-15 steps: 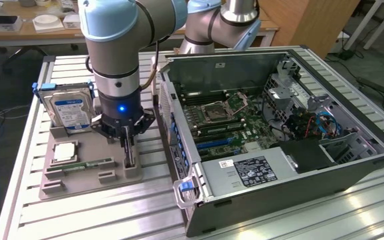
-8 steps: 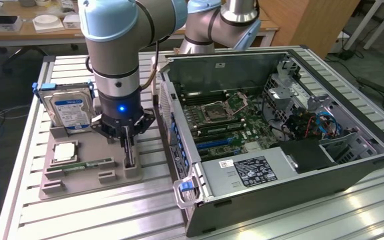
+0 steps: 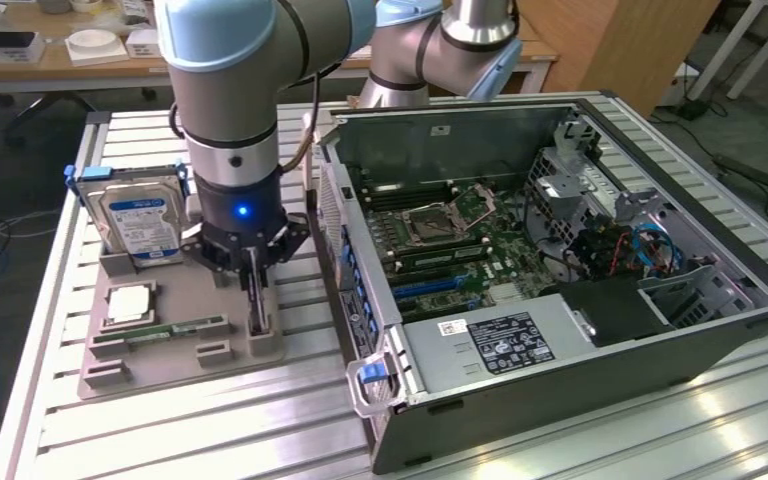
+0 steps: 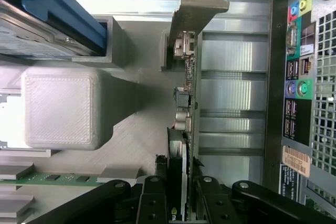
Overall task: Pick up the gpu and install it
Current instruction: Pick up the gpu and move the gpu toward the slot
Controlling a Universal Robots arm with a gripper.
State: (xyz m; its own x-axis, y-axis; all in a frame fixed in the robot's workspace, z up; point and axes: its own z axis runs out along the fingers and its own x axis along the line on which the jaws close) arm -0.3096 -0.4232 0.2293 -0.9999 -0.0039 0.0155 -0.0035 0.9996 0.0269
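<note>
gpu (image 4: 188, 77) half behind end effector (image 4: 181, 195)

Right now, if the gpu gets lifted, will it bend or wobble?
Probably stiff: the gpu is a thin hard board with a metal bracket at one end. It stands on its thin edge in the tray, so a sideways push could likely tip it. Its small exposed parts look fragile.

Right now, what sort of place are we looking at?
Probably a robotics lab or workshop set up for computer assembly: a grey-and-blue robot arm reaches down over a slotted aluminium table, beside an open dark metal desktop computer case, with cluttered wooden desks behind.
</note>
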